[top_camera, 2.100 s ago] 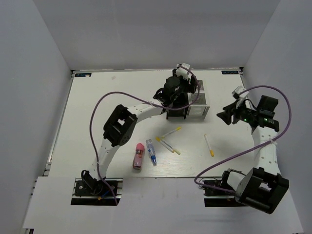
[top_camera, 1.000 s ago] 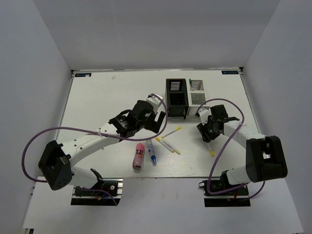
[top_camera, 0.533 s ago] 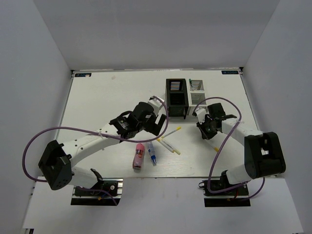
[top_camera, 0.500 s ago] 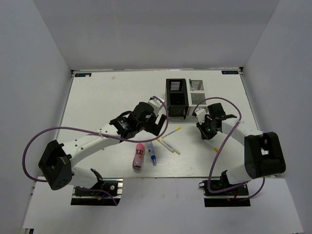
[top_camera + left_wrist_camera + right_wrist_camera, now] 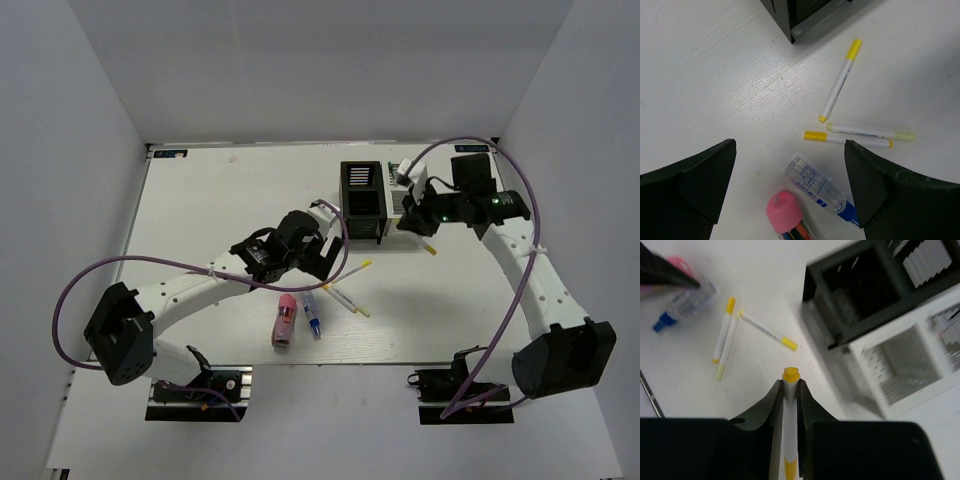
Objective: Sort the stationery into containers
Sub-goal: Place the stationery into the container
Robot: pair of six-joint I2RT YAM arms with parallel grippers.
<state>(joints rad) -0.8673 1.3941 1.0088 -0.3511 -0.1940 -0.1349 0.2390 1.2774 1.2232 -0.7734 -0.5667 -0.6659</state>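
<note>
Gripping thin white yellow-ended pen [image 5: 790, 432] in right jaws, left jaws apart; could jam on white slotted box's [image 5: 875, 365] rim if misaligned.

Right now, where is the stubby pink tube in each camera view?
Top external: the pink tube lies just below centre.
Left wrist: pink tube at the bottom edge, left of centre.
Right wrist: pink tube in the top-left corner, mostly hidden.
Shared landmark: the clear blue-tipped tube beside it.

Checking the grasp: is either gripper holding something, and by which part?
Right gripper holds a yellow-ended pen by its white barrel; left gripper holds nothing.
</note>
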